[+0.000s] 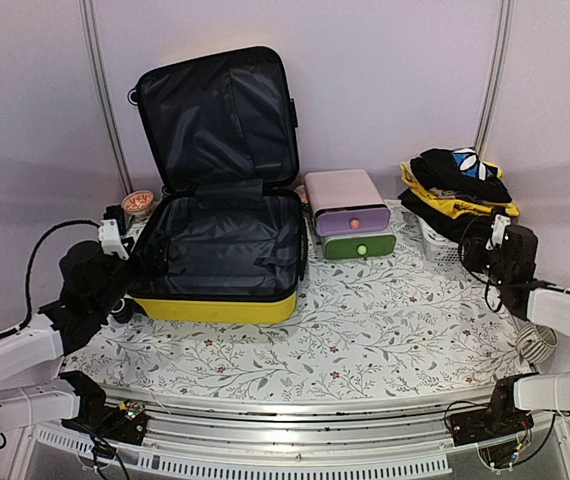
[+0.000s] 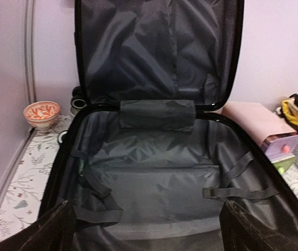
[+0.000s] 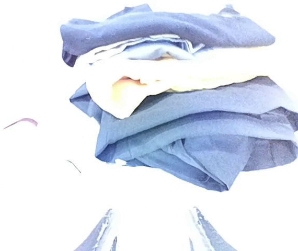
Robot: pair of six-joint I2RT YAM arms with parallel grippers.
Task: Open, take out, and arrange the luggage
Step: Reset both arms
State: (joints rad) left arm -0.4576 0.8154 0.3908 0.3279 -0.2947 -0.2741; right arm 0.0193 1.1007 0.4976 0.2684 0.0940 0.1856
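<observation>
Lying open, the luggage was faced by the left pincer, spread wide; the right pincer was parted near clothes.

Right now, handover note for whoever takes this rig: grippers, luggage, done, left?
Left gripper: open, at the luggage mouth, holding nothing.
Right gripper: open, empty, facing the folded clothes.
Luggage: back left of the table, lid up, black lining bare inside.
Clothes: stacked on the white basket, far right.
Done: opened, apparently emptied.
Left: probably tidying the stack.
</observation>
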